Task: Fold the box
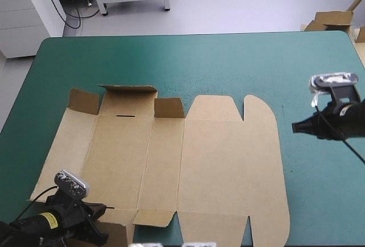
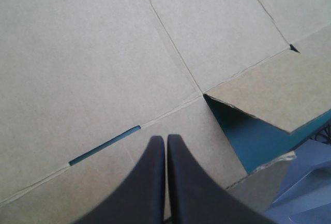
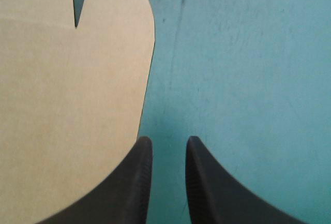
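Left arm: black casing, yellow label with dark print (too small to read). Right arm: matte black, tapering toward the jaws. Fingers broad, black, fin-curved; the right pair finely ribbed along the inner edge.

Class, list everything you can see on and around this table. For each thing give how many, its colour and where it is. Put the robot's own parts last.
box: one, brown, lying mostly flat over the table's middle and left, small flaps raised along its far edge.
table: one, teal-green cover, filling most of the high view.
more board: number unclear, brown, just beyond the table's far right corner.
left hand: one, black fingers, all but shut at the box's near left flap.
right hand: one, black fingers, open over bare cover beside the box's rounded right edge.
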`<action>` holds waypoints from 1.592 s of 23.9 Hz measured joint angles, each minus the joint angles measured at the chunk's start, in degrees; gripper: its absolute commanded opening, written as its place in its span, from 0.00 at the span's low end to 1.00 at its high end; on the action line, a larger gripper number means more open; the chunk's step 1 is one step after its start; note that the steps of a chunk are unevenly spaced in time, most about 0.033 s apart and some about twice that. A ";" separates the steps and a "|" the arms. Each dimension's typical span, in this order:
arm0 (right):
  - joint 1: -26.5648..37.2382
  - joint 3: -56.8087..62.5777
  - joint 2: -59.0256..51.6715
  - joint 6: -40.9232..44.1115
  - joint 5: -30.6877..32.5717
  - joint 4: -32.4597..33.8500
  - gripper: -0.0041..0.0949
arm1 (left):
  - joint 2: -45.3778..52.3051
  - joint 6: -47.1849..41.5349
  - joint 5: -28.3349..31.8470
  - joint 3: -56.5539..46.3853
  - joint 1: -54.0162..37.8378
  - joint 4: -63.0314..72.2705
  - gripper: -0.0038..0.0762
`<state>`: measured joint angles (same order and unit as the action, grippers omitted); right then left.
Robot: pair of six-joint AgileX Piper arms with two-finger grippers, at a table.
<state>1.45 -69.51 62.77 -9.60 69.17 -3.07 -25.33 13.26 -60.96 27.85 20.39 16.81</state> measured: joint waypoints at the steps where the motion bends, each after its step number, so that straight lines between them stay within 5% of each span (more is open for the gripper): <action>1: 0.00 2.59 -1.67 0.00 0.00 0.00 0.25 | 0.00 -0.04 0.00 0.00 0.00 0.00 0.04; 16: 0.00 17.03 -14.53 0.13 -1.18 0.00 0.18 | -3.48 -2.99 2.73 2.20 0.00 -0.39 0.04; 25: 0.00 17.03 -14.60 0.13 -1.38 -0.15 0.15 | -26.53 -9.89 12.83 14.25 -0.34 -3.73 0.04; 28: 0.00 17.15 -14.60 0.02 -1.43 -0.15 0.13 | -39.68 -9.84 15.08 23.56 -7.98 -0.02 0.04; 31: 0.00 17.21 -14.60 -0.02 -1.43 -0.15 0.13 | -48.60 -0.72 12.70 33.67 -21.61 11.69 0.04; 38: 0.05 17.21 -14.60 -0.02 -1.91 -0.15 0.13 | -53.41 7.15 1.83 46.03 -48.88 19.44 0.04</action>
<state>1.49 -52.29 48.17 -9.62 67.27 -3.21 -78.74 20.42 -59.13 73.88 -28.49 36.25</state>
